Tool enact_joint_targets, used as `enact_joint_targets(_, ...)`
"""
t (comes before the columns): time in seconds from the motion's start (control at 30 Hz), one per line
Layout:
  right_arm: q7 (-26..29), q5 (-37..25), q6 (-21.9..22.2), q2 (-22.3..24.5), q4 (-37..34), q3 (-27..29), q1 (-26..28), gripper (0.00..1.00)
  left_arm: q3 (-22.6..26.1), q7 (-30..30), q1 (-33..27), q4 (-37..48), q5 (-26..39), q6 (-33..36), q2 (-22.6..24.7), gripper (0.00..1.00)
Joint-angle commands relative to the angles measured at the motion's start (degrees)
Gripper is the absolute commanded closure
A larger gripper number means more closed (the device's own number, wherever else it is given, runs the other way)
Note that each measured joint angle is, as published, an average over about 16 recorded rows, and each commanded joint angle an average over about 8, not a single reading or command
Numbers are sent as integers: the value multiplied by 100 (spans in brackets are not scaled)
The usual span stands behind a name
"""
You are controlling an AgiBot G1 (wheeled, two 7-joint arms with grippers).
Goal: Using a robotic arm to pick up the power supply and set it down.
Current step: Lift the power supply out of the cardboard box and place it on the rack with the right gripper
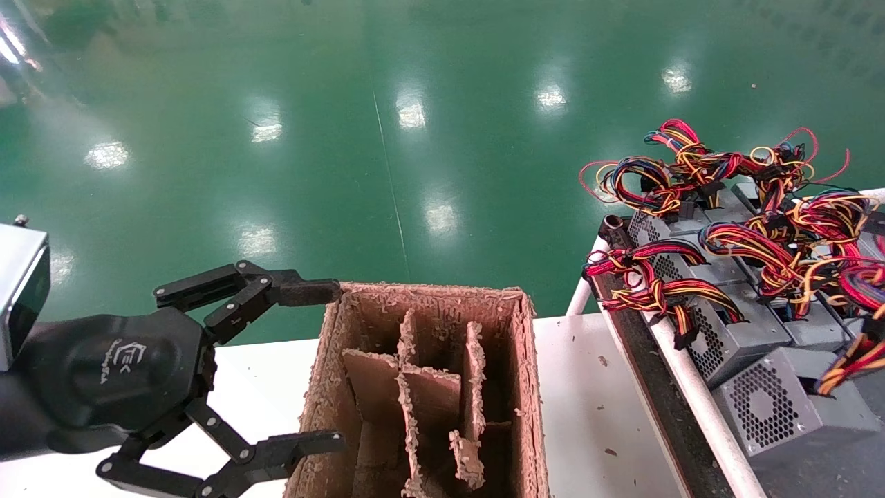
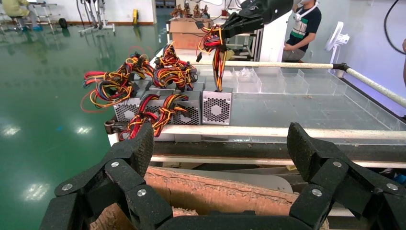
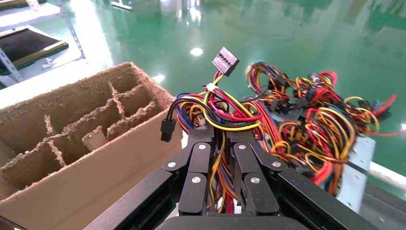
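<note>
**Ana:** Green factory floor all round, and the right gripper [image 3: 221, 191] was clenched on a wire bundle [image 3: 218, 112], high above the tray [image 2: 306, 108].

**Ben:** Wires, though, not the metal box?

**Ana:** Wires only. In the left wrist view the bundle hung from it down to the power supply [image 2: 216, 107], which looked to be resting on the tray beside its neighbours [image 2: 158, 108].

**Ben:** And the left gripper [image 1: 304, 366]?

**Ana:** Spread wide, empty, waiting against the cardboard box [image 1: 529, 387] with its dividers.

**Ben:** Risks?

**Ana:** Plenty, I reckoned. A supply dangling by its wires could swing, slip through the fingers, or snag the tangled looms alongside and drag a neighbour up. Those ragged dividers were out of its way, though.
</note>
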Motion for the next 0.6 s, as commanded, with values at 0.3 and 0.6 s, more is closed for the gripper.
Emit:
enact_joint_targets(0.3, 554, -881, 186, -333, 175, 88, 695, 0, 1, 1, 0, 0, -1, -1, -1, 0)
enact_joint_targets(0.6, 876, -1595, -109, -580, 45, 74, 1385, 0, 3, 1, -1, 0, -2, -1, -1, 0)
